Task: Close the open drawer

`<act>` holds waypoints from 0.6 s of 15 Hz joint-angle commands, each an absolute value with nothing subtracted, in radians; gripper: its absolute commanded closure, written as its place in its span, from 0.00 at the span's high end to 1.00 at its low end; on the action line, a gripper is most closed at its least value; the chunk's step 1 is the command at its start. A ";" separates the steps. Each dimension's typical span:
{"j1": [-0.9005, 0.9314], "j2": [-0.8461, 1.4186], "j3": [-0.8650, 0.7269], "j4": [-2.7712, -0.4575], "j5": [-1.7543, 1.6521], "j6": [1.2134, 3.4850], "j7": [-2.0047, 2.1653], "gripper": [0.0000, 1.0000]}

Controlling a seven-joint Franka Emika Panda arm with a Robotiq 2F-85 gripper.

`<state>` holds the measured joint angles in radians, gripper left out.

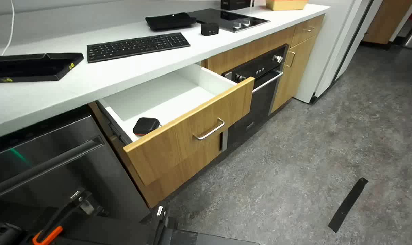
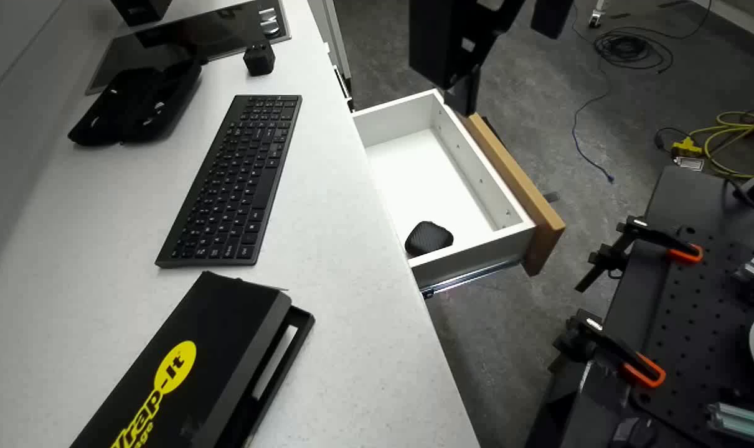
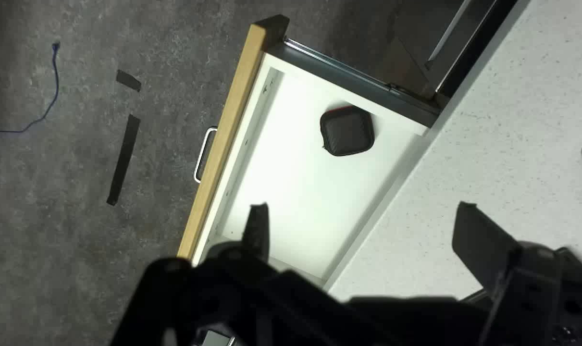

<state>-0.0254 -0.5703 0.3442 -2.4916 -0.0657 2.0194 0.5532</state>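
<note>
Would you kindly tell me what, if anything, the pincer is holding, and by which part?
Nothing is held: the pincer is open, its fingers wide apart with nothing gripped between them.

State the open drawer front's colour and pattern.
Drawer front: golden-brown wood grain; shows best in an exterior view.

Floor [image 1: 294, 153] finished in mottled dark grey, with a black strip [image 1: 348, 205] and a coil of dark cable [image 2: 621, 45] lying on it. A pale grey wall [image 1: 90, 13] backs a speckled white countertop [image 1: 124, 66] fitted with a black glass cooktop [image 1: 223, 19]; below it sit a black oven [image 1: 264, 98], a wood cabinet door [image 1: 297, 73] and a dark metal appliance front [image 1: 90, 163], with a tall white unit [image 1: 323, 51] beyond the door. Light reads brightest on the countertop, and a green streak [image 1: 19, 156] shows on the metal front.
</note>
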 commanded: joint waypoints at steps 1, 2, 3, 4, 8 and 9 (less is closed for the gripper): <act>-0.001 -0.564 0.323 -2.490 -0.079 2.016 0.564 1.00; -0.001 -0.564 0.323 -2.490 -0.079 2.016 0.564 1.00; -0.001 -0.564 0.323 -2.490 -0.079 2.016 0.564 1.00; 0.008 -0.559 0.307 -2.490 -0.063 2.013 0.538 1.00; 0.017 -0.567 0.167 -2.559 -0.023 2.084 0.336 1.00; 0.003 -0.564 0.126 -2.583 -0.026 2.108 0.292 1.00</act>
<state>0.0040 -0.5575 0.2388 -2.5131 -0.0419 2.0281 0.4213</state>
